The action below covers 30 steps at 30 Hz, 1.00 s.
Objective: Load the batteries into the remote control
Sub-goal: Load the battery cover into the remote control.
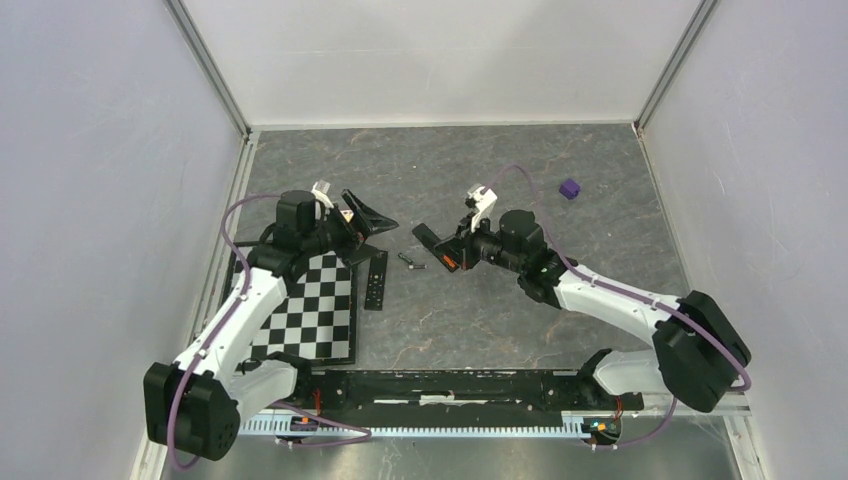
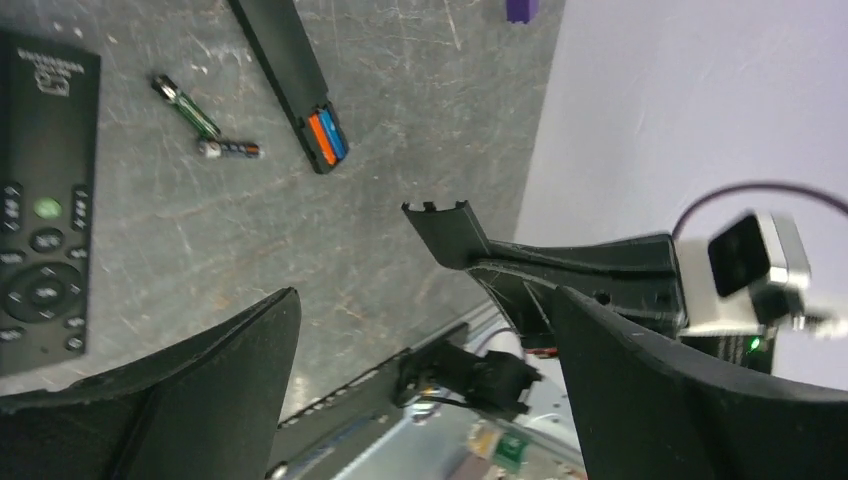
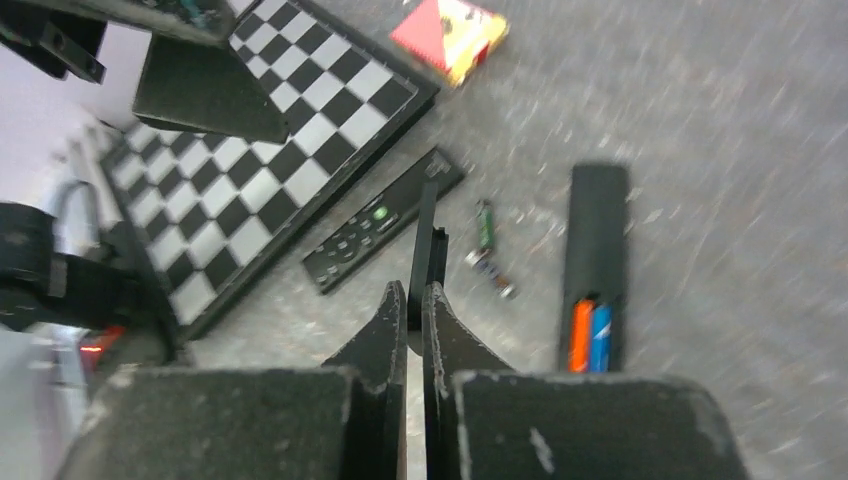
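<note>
The orange battery [image 3: 580, 335] and the blue battery [image 3: 601, 333] are sitting side by side in the open bay at one end of the remote control [image 3: 596, 225]. The remote control is a slim matte black bar. It is lying flat and back-up on the grey worktop [image 1: 500, 330], and its bay is showing uncovered. The thin black battery cover [image 3: 427, 240] is apart from it, up in the air, and I am pinching it edge-on between my right fingers [image 3: 385, 330], which are pressing together on it.

Beside the remote control a greenish loose cell [image 2: 185, 103] and a darker loose cell [image 2: 230, 149] are lying almost end to end. Past them a second remote [image 2: 45, 200] is lying button-side up, just beside the edge of a checkerboard [image 1: 320, 300]. A small purple cube [image 1: 569, 188] is resting well apart, toward the far right.

My right arm is reaching in from the right side. Its wrist is held well above the worktop, pointing left at the bay end of the remote control. My left arm is stretching forward over the checkerboard and turning to the right. My left fingers [image 2: 220, 380] are spreading wide and gripping nothing, and they are framing the cover from the other side.
</note>
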{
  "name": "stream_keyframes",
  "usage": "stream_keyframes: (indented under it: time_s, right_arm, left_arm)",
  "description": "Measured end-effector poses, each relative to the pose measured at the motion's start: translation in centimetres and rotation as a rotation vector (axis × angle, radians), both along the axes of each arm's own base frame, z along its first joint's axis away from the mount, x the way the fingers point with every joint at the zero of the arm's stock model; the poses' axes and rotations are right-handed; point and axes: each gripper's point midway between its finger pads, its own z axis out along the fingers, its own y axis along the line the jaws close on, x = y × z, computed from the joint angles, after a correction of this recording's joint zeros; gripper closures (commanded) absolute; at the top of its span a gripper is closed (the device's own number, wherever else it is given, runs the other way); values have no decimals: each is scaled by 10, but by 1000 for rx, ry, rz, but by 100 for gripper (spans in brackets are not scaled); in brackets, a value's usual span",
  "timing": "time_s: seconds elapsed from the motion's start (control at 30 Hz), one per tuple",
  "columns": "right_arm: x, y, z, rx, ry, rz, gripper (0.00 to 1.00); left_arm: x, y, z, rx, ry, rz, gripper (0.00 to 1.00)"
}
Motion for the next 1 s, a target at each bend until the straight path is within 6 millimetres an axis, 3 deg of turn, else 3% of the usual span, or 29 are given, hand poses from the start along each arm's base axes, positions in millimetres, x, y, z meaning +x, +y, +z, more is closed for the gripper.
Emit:
stream_keyframes:
  time_s: [0.1,0.33,0.57,0.73,1.0]
  right_arm:
    - [-4,-8,-20,109,243,-45,100]
    - [-31,-38,-89,275,802,-188,100]
    - [-28,-37,-83,533,972,-216,100]
    - [-23,-42,-87,690,1063,-271,100]
    - [9,-45,-63,809,990,-287,100]
  left_arm:
    - [6,0,-10,73,-51,-59,0]
    - [30,-8,-56,179,-37,-188,6]
    - [50,-18,-89,190,2,-238,14]
    - [65,-22,-95,191,-9,-240,15]
    - [91,-28,-100,191,-27,-238,18]
